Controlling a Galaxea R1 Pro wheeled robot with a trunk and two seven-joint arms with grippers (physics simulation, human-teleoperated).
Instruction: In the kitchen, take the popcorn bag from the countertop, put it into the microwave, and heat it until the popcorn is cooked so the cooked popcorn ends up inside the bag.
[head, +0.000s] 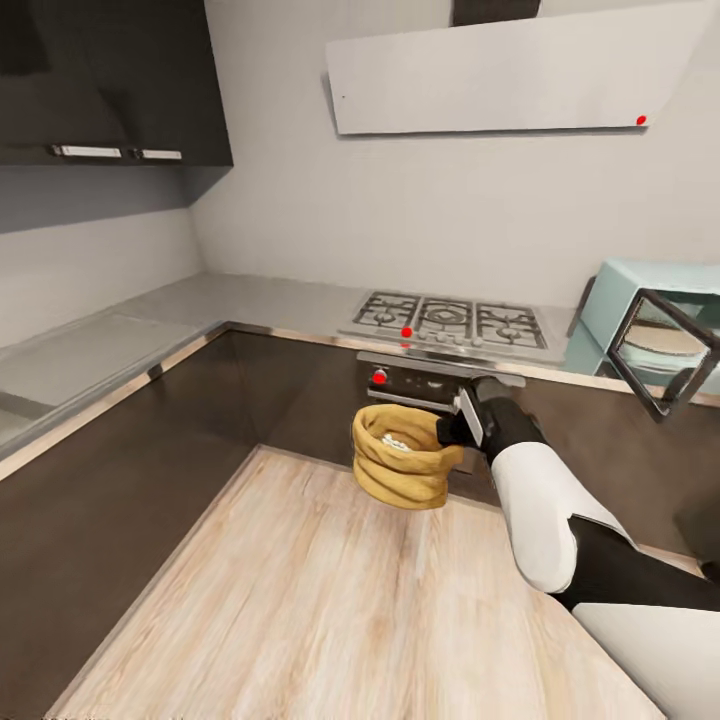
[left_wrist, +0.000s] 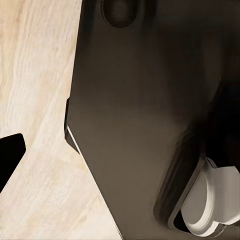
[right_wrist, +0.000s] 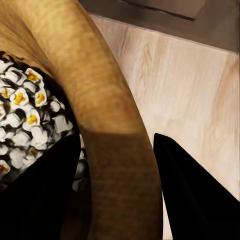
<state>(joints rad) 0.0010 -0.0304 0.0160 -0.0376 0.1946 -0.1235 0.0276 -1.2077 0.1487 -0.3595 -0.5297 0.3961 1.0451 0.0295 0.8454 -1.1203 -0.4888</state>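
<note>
Both right claw (right_wrist: 117, 190) fingers straddle popcorn bag (head: 405, 458) rim.

Setting: domestic kitchen, simulator render. Fixtures on view: L-shaped steel table (head: 250, 295) running along two grey walls and meeting in the far left corner, with dark brown cabinet fronts (head: 270, 390) beneath; gas hob (head: 447, 323) with black grates set into the far run of the table, a row of knobs along its front edge; pale slanted extractor hood (head: 500, 75) mounted on the wall above the hob; dark wall cupboards (head: 110, 85) with bar handles at upper left; pale blue-mint microwave (head: 640, 300) at the table's right end, its dark glass door swung open; pale wood plank floor (head: 300, 600).
</note>
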